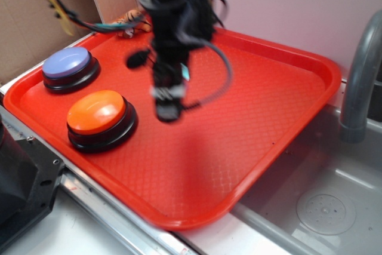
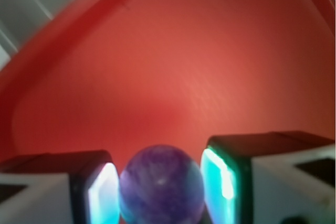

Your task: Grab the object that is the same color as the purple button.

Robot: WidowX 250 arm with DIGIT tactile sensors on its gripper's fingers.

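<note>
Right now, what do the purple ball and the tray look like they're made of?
Purple ball: glossy, with pale marbled swirls; polished stone, glass or hard plastic, hard to tell which. Tray: red moulded plastic by its look, with a fine textured grid and raised rim.

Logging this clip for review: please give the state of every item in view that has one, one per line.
gripper: closed around the purple ball, a pad on each side.
purple ball: held between the pads, above the tray.
purple button: upright on the tray, untouched.
orange button: upright on the tray, untouched.
tiger toy: at the tray's far edge, mostly hidden.
red tray: lying flat beside the sink.
</note>
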